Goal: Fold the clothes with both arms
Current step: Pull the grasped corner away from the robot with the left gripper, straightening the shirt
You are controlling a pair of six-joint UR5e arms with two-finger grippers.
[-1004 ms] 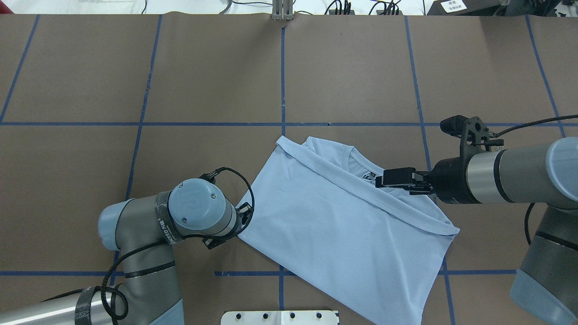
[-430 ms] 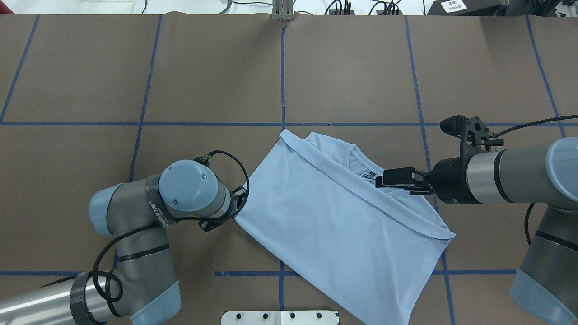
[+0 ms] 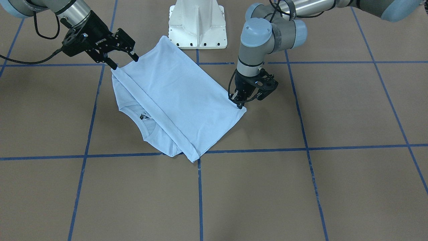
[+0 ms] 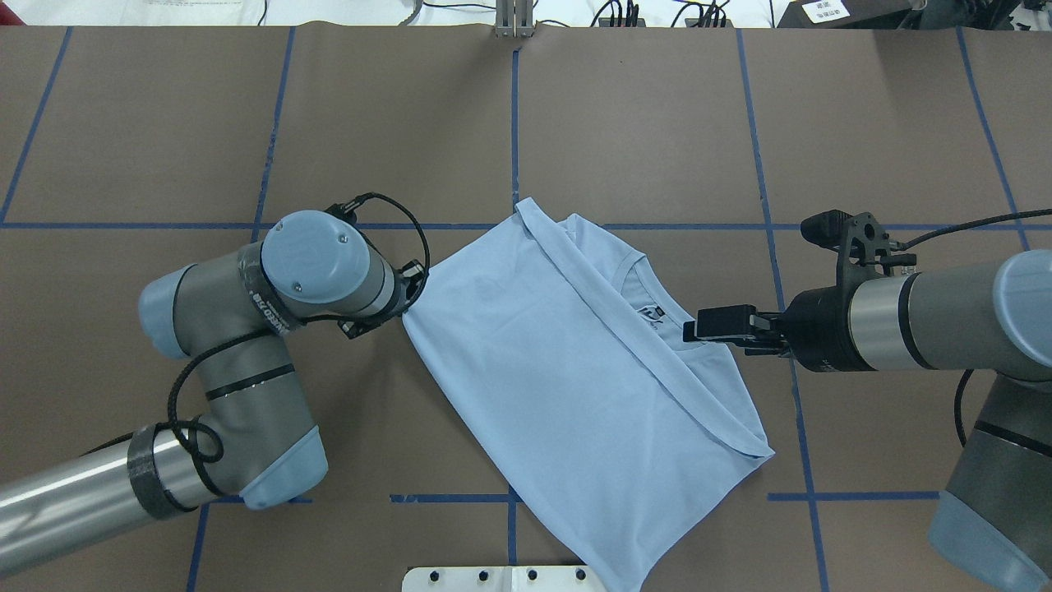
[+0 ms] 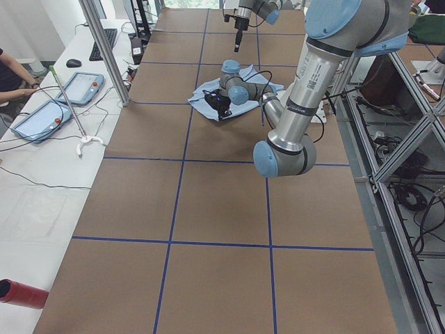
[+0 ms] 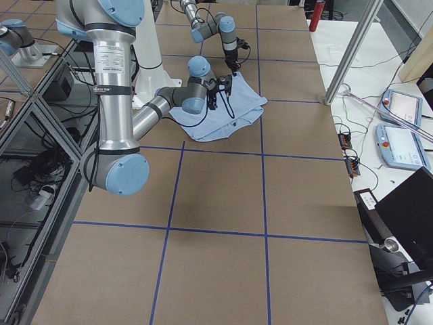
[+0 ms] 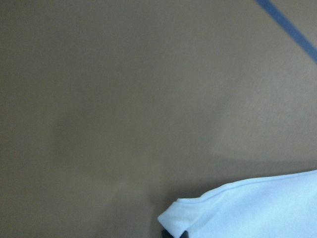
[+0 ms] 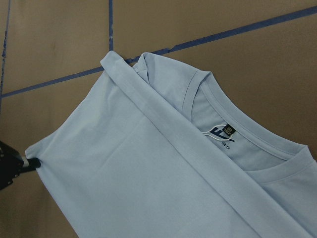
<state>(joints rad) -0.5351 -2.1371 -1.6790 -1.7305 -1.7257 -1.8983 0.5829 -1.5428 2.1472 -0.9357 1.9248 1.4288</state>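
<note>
Lighting even and diffuse, from above; only soft, short shadows are cast by the T-shirt [image 3: 180, 97]. Left wrist view is dim and defocused, with a paler patch on the table [image 7: 257, 134]. Right wrist view is sharp. A highlight streak is noted on the left arm [image 4: 57, 497].

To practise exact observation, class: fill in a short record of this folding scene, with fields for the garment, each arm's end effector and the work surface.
Garment: light blue T-shirt, partly folded, lying flat, neck label showing
Left arm: left end effector shut on a corner of the T-shirt
Right arm: right end effector open at the shirt's collar end, gripping nothing
Surface: brown table crossed by blue tape lines
</note>
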